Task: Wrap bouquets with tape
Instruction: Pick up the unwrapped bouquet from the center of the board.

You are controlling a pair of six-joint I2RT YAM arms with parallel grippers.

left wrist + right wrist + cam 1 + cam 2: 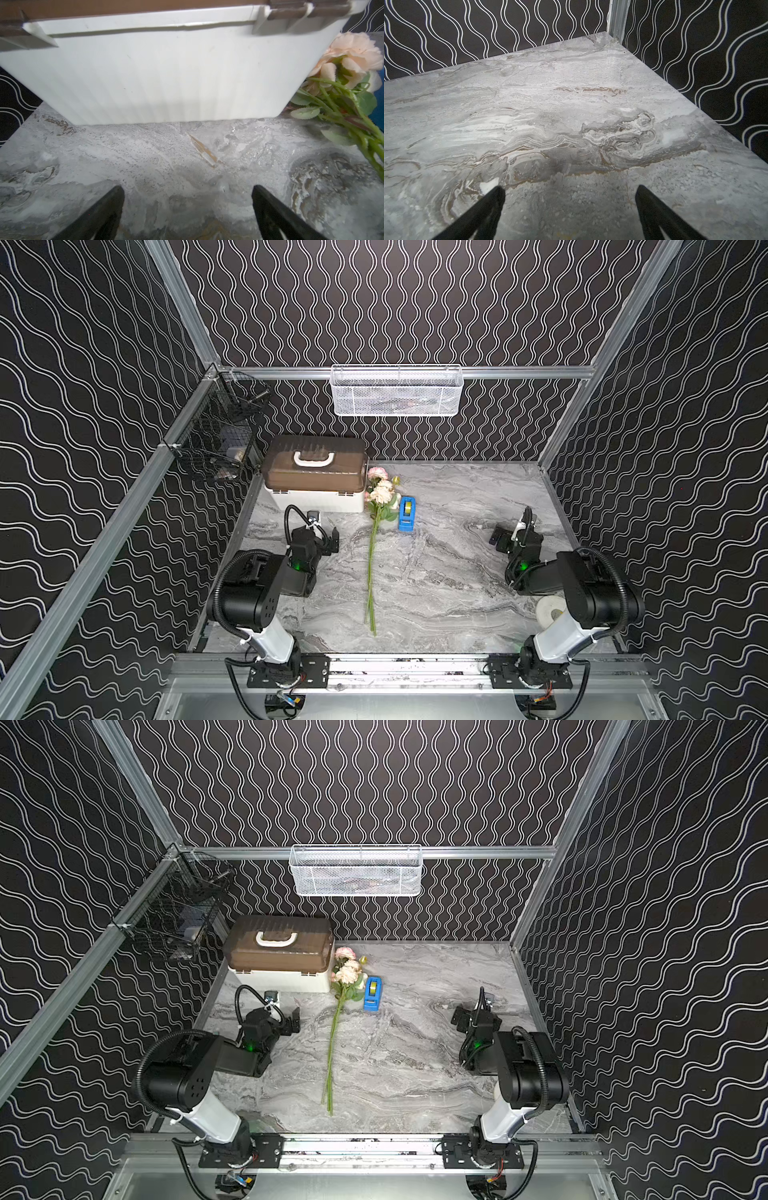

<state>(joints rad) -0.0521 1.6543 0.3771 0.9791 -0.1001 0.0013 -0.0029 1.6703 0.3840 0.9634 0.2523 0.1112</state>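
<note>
1. Black walls [415, 302] with white wavy lines close in on three sides, and a grey marbled worktop [457, 580] sits under both my arms.
2. My left tool [187, 187] has its jaws spread wide, with only bare marble between them, and it hangs low over the surface.
3. Dead ahead of it is the cream storage box [166, 72] with the brown lid, close enough to fill most of the wrist view.
4. My right tool [570, 186] is just as wide open and holds nothing. It's aimed at the far corner of the worktop.
5. The bouquets [381, 495], one slim bunch, lie flat between my two tools, nearer the left one. The pink and cream blooms are ahead and to the right of my left tool, just beside the end of the box. The long green stems run back towards my arm bases.
6. The tape [407, 514], a yellowish roll in its blue dispenser, stands on the far side of the bunch from my left tool, right beside the leaves. I cannot tell if they touch. It's well off to the left of my right tool.
7. Neither tool touches the bunch or the dispenser.
8. A white mesh basket [397, 391] hangs on the back wall, and a black wire basket [216, 435] hangs on the wall to my left. A white roll [549, 608] peeks out behind my right arm.
</note>
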